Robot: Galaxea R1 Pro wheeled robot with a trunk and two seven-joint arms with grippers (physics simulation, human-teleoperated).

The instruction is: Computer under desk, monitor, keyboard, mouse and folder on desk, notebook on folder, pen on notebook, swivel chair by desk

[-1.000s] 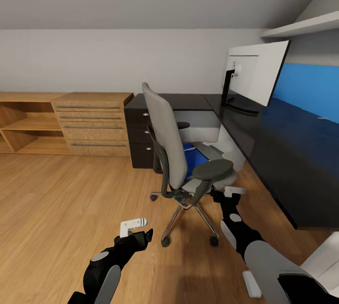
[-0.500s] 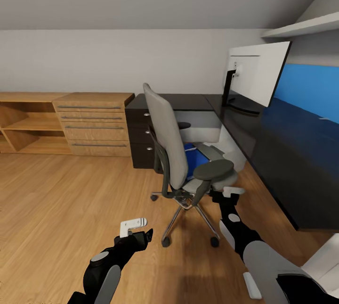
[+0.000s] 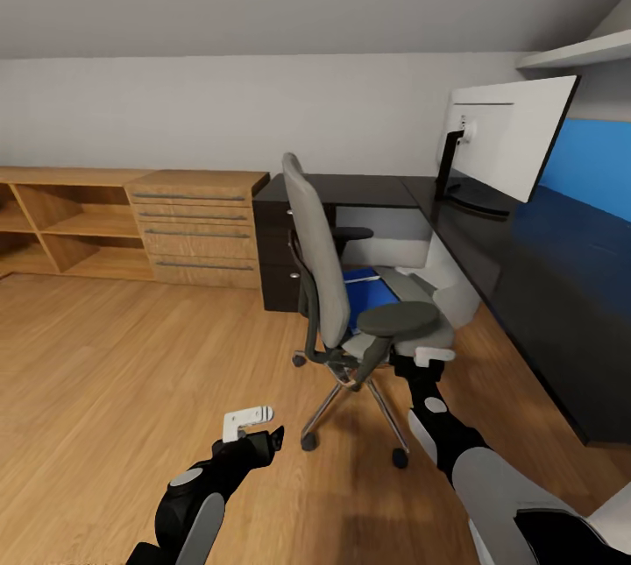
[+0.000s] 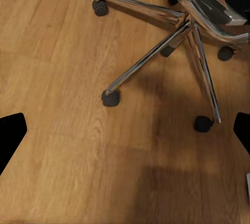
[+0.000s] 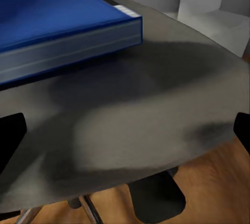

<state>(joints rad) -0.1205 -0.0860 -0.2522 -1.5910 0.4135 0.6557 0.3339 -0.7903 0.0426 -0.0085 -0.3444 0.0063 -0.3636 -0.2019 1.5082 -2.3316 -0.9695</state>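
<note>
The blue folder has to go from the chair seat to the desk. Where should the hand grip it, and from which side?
Probably by its front edge. In the right wrist view the folder lies flat on the seat, its thick edge and near corner facing the right hand. The backrest blocks the far side, so coming in low from the seat's open front, between the armrests, looks best.

The head camera swung left, so the chair (image 3: 337,285), monitor (image 3: 508,136) and desk (image 3: 526,267) slid toward the frame's right while more of the wooden shelves (image 3: 53,223) appeared at left.

Folder (image 5: 57,23) on swivel chair (image 3: 350,285); monitor (image 3: 508,140) apparently on desk (image 3: 543,267).
</note>
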